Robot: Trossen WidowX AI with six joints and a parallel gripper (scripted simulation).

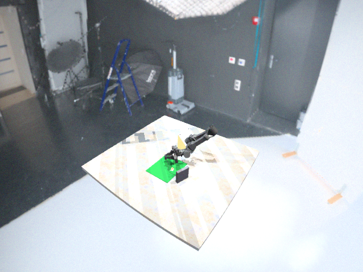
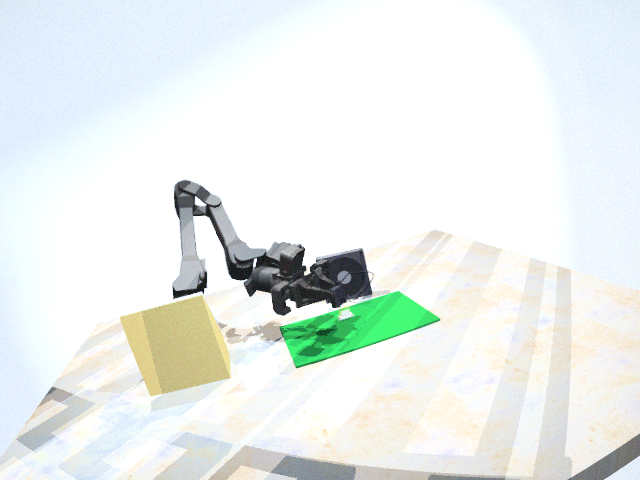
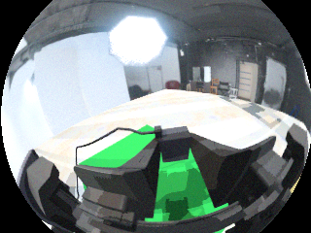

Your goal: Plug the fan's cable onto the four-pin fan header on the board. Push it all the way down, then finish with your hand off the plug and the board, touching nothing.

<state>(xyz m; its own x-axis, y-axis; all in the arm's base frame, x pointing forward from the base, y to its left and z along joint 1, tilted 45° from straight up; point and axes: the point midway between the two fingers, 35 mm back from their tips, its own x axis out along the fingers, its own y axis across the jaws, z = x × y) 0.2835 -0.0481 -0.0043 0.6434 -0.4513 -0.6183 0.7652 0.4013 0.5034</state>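
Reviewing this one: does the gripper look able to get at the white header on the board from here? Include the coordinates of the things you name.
Probably yes: the gripper (image 2: 338, 299) (image 3: 174, 138), shut on the dark plug (image 3: 174, 145), hangs just above the white header (image 2: 341, 318), with nothing visible between, though its alignment is unclear.
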